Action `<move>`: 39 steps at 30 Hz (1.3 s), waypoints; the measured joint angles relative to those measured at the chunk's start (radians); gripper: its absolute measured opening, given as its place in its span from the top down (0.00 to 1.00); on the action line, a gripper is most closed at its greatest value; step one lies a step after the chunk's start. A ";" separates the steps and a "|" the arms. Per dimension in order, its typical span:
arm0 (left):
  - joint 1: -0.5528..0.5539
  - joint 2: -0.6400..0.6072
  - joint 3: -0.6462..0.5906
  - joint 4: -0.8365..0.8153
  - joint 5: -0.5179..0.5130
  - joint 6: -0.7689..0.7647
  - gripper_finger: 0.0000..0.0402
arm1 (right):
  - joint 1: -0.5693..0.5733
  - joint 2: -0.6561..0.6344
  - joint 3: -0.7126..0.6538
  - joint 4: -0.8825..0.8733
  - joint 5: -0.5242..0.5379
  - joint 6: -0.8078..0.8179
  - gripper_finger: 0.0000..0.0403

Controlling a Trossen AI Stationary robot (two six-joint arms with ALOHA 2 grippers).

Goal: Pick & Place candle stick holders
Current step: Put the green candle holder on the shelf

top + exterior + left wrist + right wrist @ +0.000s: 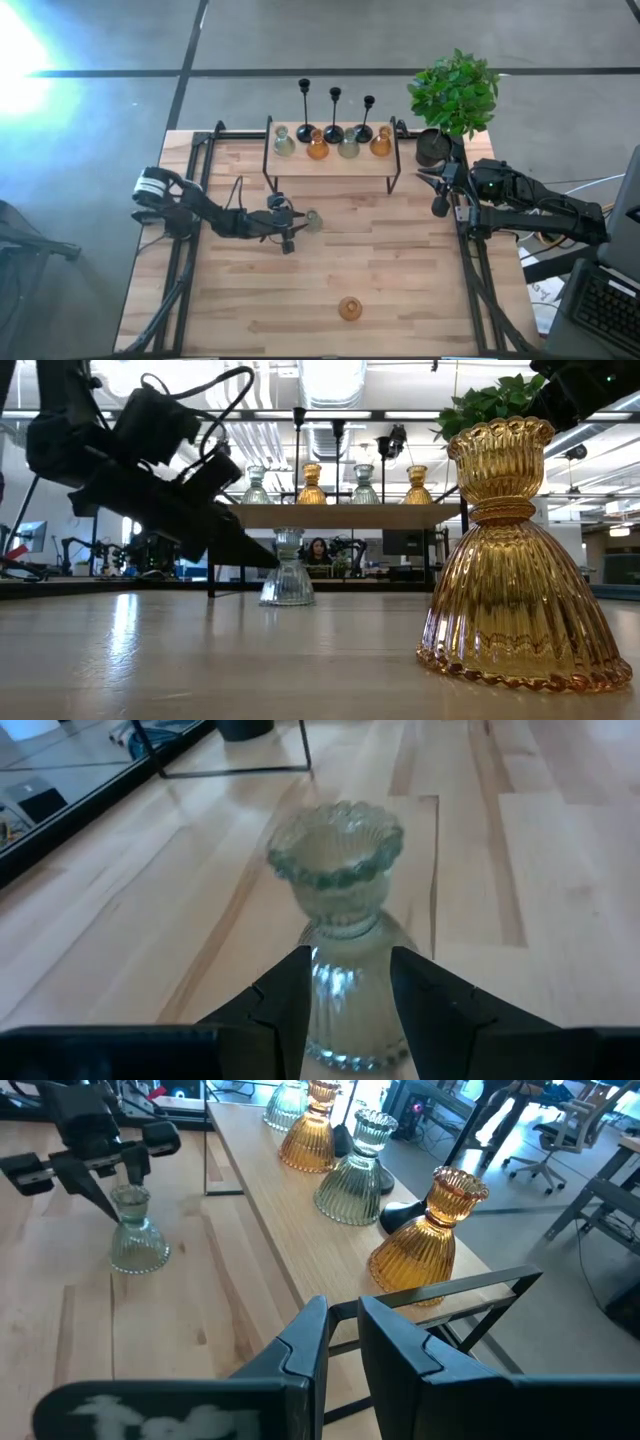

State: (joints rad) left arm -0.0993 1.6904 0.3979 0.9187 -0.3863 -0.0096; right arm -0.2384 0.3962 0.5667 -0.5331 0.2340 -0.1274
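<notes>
While my left gripper (pixel 348 995) is sitting low over the pale wooden worktop (pixel 400 290), I am seeing its two dark fingers (pixel 285 1000) nearing the ribbed pale green glass candle holder (pixel 340 930), which is standing upright just ahead of them on the wood. Beyond that gripper, a raised wooden shelf (pixel 335 165) is carrying four more ribbed glass holders (pixel 317 146), amber and pale green alternating, with three slim black candlesticks (pixel 334 115) behind them. Another amber glass holder (pixel 349 308) is standing alone well apart, toward the worktop's front edge. My right gripper (pixel 340 1340) is waiting, nearly clenched and empty, beside the shelf's end.
</notes>
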 joint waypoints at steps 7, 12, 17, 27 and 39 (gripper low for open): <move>0.002 -0.007 0.015 0.002 0.009 -0.010 0.64 | 0.000 0.000 0.000 0.000 0.000 0.000 0.87; 0.002 -0.006 0.016 -0.003 0.009 -0.019 0.61 | 0.000 0.000 0.000 0.000 0.000 0.000 0.87; 0.002 -0.007 0.031 -0.003 0.009 -0.024 0.52 | 0.000 0.000 0.000 0.000 0.000 0.000 0.87; 0.006 0.017 0.084 -0.011 0.007 0.009 0.44 | 0.000 0.000 0.000 0.000 0.000 0.000 0.87; 0.008 0.127 0.158 -0.013 0.007 -0.012 0.45 | 0.000 0.000 0.000 0.000 0.000 0.000 0.87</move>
State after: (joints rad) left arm -0.0916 1.8178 0.5558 0.9055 -0.3798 -0.0217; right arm -0.2384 0.3962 0.5667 -0.5335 0.2340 -0.1276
